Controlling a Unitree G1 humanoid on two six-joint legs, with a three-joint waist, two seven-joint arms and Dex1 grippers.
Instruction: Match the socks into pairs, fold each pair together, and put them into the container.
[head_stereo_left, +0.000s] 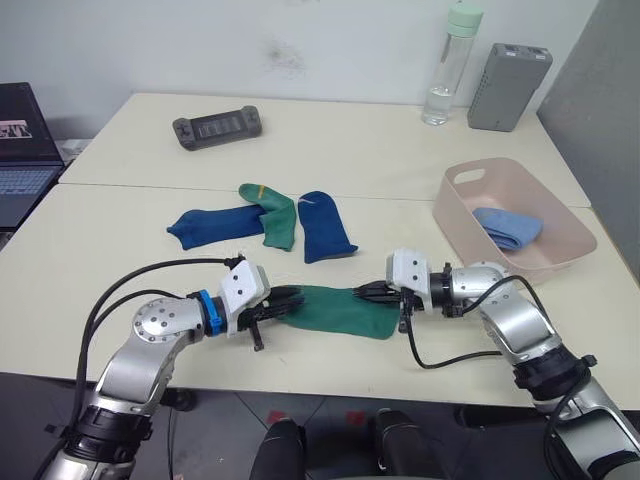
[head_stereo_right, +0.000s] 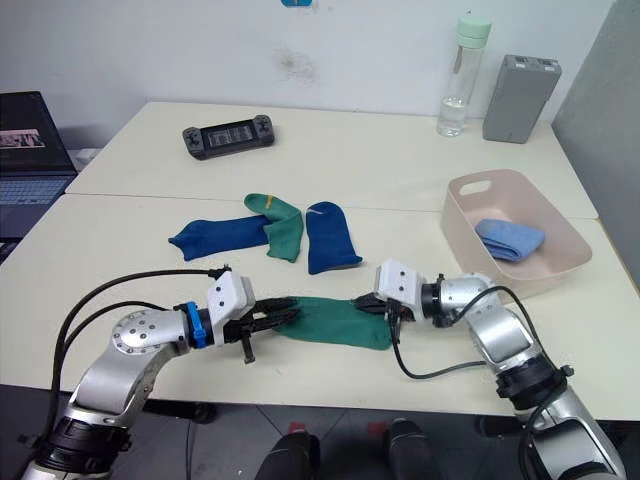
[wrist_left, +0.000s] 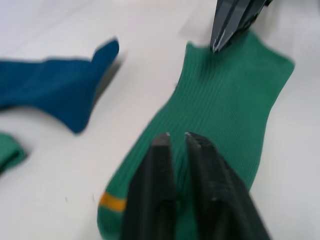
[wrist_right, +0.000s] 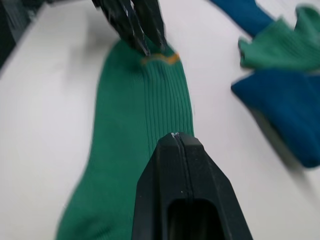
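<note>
Pincers grip our green sock (head_stereo_left: 345, 310) flat on the counter (head_stereo_left: 120, 250), left pincer (head_stereo_left: 288, 300) clenched on its toe, right pincer (head_stereo_left: 366, 293) clenched on its cuff, likely stretching it for folding; one folded light-blue pair (head_stereo_left: 508, 228) lies in the tub (head_stereo_left: 470, 205).

Resting on a cream tabletop (head_stereo_left: 120, 230) made of two joined panels. At ten o'clock, a dark grey handheld game console (head_stereo_left: 217, 127). At one o'clock, a clear water bottle (head_stereo_left: 447, 67) with pale green cap, upright, just beside a grey ribbed box (head_stereo_left: 509, 72). At nine o'clock, an open laptop (head_stereo_left: 21, 150).
</note>
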